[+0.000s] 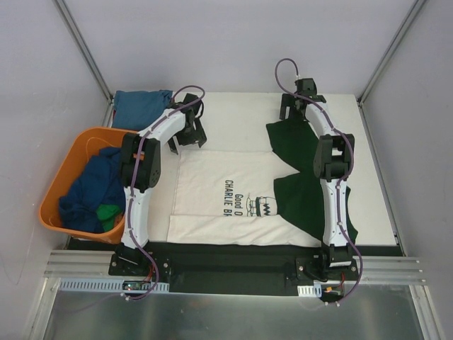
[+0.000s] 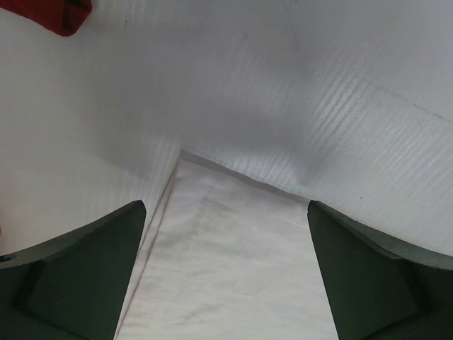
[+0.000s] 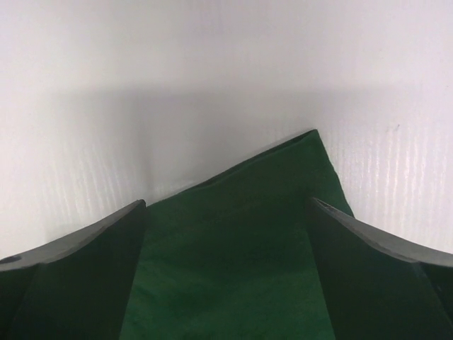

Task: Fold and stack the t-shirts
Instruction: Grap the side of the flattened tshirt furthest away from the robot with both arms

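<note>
Cream shirt [image 1: 226,202] with green sleeves, lying across the middle of the table [image 1: 241,113] with its near side folded over the print, hem toward the left edge. Left gripper [image 1: 190,133] poised over the far hem corner, right gripper [image 1: 297,108] over the tip of the far sleeve [image 3: 248,241], both with jaws apart and holding nothing. The cloth looks light and limp (likely to sag and slide), so pinching corners and edges seems the surest hold.
</note>
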Available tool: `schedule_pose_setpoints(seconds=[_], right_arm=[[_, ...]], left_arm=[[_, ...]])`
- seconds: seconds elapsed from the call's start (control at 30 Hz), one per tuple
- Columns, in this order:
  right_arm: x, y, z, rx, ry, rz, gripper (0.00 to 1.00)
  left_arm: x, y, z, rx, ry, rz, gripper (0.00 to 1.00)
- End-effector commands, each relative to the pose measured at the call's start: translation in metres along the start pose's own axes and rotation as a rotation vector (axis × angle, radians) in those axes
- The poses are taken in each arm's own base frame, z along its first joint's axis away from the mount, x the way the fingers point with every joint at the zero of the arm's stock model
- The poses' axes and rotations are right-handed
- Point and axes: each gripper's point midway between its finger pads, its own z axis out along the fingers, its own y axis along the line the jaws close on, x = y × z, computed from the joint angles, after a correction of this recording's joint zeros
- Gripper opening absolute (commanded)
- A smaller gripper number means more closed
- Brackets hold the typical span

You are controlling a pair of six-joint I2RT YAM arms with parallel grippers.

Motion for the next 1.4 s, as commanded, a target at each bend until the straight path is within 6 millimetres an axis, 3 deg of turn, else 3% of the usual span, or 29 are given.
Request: schedule_pose_setpoints(seconds=[0.0, 0.3, 0.4, 0.5, 0.67, 0.73, 0.87, 0.93, 1.07, 1.2, 1.3, 1.37], right_arm=[[-0.021, 0.001, -0.022, 0.002, -0.041, -0.02, 0.97], [-0.02, -0.003, -0.019, 0.017, -0.023, -0.004, 0.98], [-0.02, -0.01, -0.017, 0.019, -0.014, 0.039, 0.91], [-0.014, -0.018, -0.014, 0.031, -0.002, 0.076, 0.91], [-0.019, -0.03, -0.03, 0.093, -0.027, 0.157, 0.97], [-0.016, -0.038, -0.033, 0.094, -0.016, 0.25, 0.98], [0.009, -0.023, -0.028, 0.015, 0.089, 0.336, 0.97], [0.028, -0.015, -0.023, 0.02, 0.147, 0.315, 0.93], [0.055, -0.019, -0.025, 0.085, 0.228, 0.286, 0.83], [0.055, -0.019, -0.027, 0.099, 0.227, 0.271, 0.59], [0.053, -0.019, -0.032, 0.124, 0.226, 0.231, 0.47], [0.056, -0.017, -0.033, 0.144, 0.233, 0.21, 0.44]], left_arm=[[-0.004, 0.002, -0.008, 0.01, 0.013, -0.006, 0.99], [-0.008, 0.005, -0.013, 0.015, 0.004, -0.031, 0.99], [-0.009, 0.006, -0.013, 0.015, 0.003, -0.037, 0.99], [-0.009, 0.007, -0.016, 0.021, 0.004, -0.039, 0.99], [-0.01, 0.01, -0.023, 0.032, 0.0, -0.03, 0.99], [-0.013, 0.011, -0.028, 0.035, -0.01, -0.033, 0.99], [-0.014, 0.011, -0.029, 0.038, -0.012, -0.035, 0.99], [-0.013, 0.011, -0.028, 0.038, -0.01, -0.031, 0.99], [-0.013, 0.014, -0.03, 0.032, -0.013, -0.03, 0.99], [-0.013, 0.015, -0.03, 0.031, -0.014, -0.039, 0.99], [-0.012, 0.015, -0.031, 0.033, -0.012, -0.042, 0.99], [-0.013, 0.015, -0.032, 0.034, -0.013, -0.041, 0.99]])
